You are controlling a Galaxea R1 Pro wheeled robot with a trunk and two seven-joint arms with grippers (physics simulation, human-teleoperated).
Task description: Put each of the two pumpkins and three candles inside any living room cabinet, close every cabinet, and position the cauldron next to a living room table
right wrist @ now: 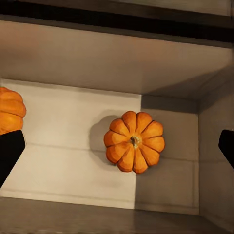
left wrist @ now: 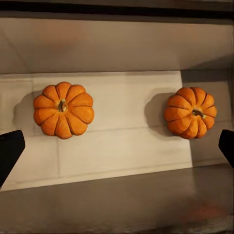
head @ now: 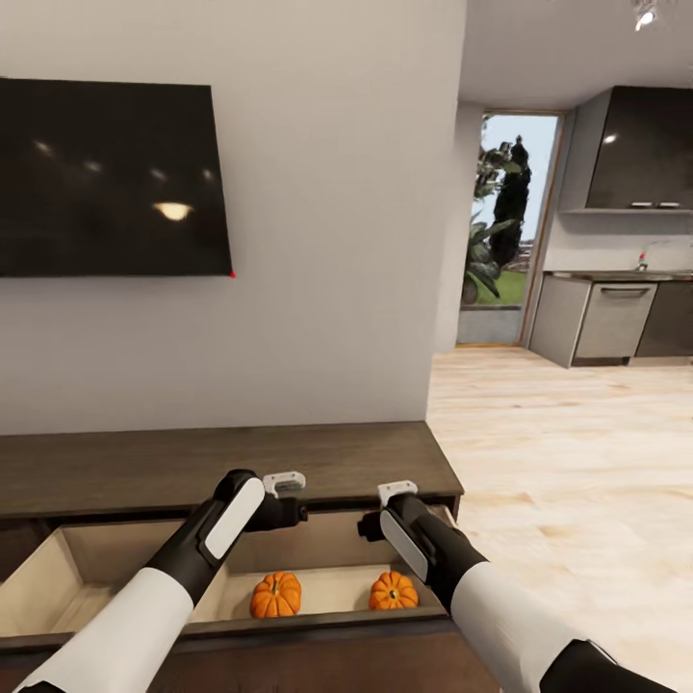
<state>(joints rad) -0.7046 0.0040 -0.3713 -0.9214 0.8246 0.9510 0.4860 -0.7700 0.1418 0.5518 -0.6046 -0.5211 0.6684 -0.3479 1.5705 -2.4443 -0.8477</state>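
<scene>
I am parked facing the living room wall, with the long dark brown cabinet (head: 221, 467) running along it; I will place everything else against that cabinet. Above it on the wall hangs the black TV (head: 111, 178). Off past the cabinet's right end the light plank floor (head: 568, 452) runs back to a grey kitchen (head: 616, 318) and a glass door (head: 505, 231).

The cabinet's right-hand drawer (head: 87, 577) is pulled open toward me, its pale interior exposed below the flat top. Both of my arms reach over the drawer's front edge. The left gripper (head: 284, 483) hangs just above the drawer near the middle of the opening, and the right gripper (head: 397, 493) sits above the drawer's right part, close to the cabinet top's front lip.

Two pumpkins lie on the drawer floor, well apart from each other. The left pumpkin (head: 276, 595) (left wrist: 63, 110) rests roughly mid-drawer, below my left arm. The right pumpkin (head: 394, 591) (left wrist: 190, 112) (right wrist: 134, 142) sits close to the drawer's right wall, upright with its stem up.

In each wrist view I see dark fingertips (left wrist: 10, 151) (right wrist: 10, 153) at the far edges with the drawer floor between them, so both pincers stand spread apart, holding nothing.
</scene>
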